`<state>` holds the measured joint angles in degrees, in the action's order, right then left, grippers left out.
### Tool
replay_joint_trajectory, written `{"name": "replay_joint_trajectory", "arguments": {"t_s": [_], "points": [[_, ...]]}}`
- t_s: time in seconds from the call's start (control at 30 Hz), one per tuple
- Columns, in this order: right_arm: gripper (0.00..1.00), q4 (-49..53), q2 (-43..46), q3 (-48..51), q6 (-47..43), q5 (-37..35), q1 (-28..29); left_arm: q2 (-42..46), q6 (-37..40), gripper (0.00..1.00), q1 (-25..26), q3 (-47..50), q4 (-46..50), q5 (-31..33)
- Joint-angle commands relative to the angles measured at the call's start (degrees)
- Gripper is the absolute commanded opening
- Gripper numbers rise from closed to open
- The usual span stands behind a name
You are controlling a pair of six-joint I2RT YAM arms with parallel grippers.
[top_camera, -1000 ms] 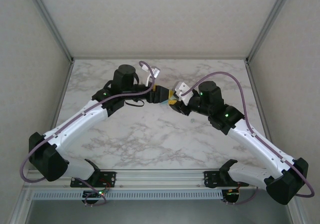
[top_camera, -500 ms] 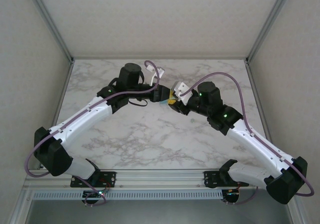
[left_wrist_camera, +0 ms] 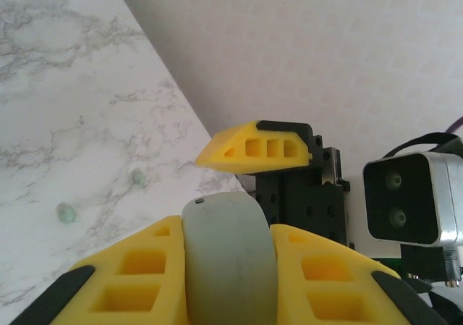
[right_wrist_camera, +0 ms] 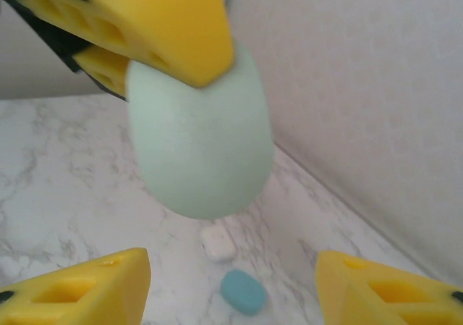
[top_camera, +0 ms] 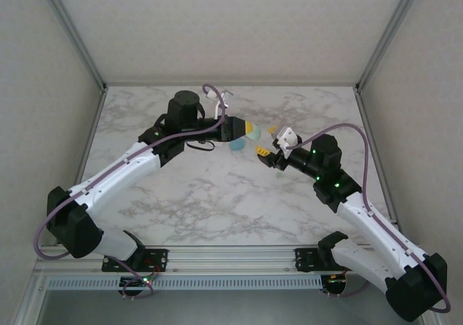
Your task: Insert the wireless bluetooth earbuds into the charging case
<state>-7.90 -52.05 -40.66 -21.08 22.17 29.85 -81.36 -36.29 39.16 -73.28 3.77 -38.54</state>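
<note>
Fingers of the left gripper [top_camera: 245, 131] pinch the charging case [top_camera: 238, 141] just above the middle of the top view, holding it off the marble table [top_camera: 217, 202]. The right gripper [top_camera: 268, 142] sits just to the right of it, jaws spread with one yellow finger higher in the frame and one lower, close to the case but not touching it.

In the left wrist view, the left gripper [left_wrist_camera: 226, 229] fills the bottom edge, its two yellow fingers [left_wrist_camera: 137, 271] pressed against either side of the case [left_wrist_camera: 228, 263], which stands upright between them as a pale grey-green rounded slab. One yellow finger of the right gripper [left_wrist_camera: 255, 148] hangs above it at centre frame. At the left of that frame two wireless bluetooth earbuds [left_wrist_camera: 66, 211] lie on the marble as tiny pale teal dots, well apart from the case.

In the right wrist view, the case [right_wrist_camera: 199, 144] hangs at centre frame as a mint-green egg shape, clamped at its top by the left gripper's yellow fingers [right_wrist_camera: 166, 21]. The right gripper [right_wrist_camera: 233, 263] is spread wide, its fingertips in the bottom corners, clear of the case. On the table between them, low in the frame, lie a small white piece [right_wrist_camera: 217, 243] and a small blue oblong piece [right_wrist_camera: 242, 291], just beside each other; I cannot tell what the blue piece is.
</note>
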Motion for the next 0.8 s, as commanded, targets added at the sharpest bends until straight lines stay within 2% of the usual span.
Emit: {"name": "replay_joint_trajectory", "arguments": {"t_s": [0.0, 0.33, 0.77], "points": [[0.63, -5.26, -0.73, -0.73, -1.16, 6.36, -0.16, 1.76, -3.98, 0.15, -0.40, 0.91, -4.77, -1.36], [0.60, -13.25, -4.30, -2.36, -1.76, 7.09, -0.17, 2.02, -4.44, 0.15, -0.37, 1.01, -4.41, -1.59], [0.55, -14.38, -5.40, -3.56, -0.78, 8.01, -0.08, 2.00, -4.57, 0.16, -0.31, 1.11, -4.46, -1.70]]}}
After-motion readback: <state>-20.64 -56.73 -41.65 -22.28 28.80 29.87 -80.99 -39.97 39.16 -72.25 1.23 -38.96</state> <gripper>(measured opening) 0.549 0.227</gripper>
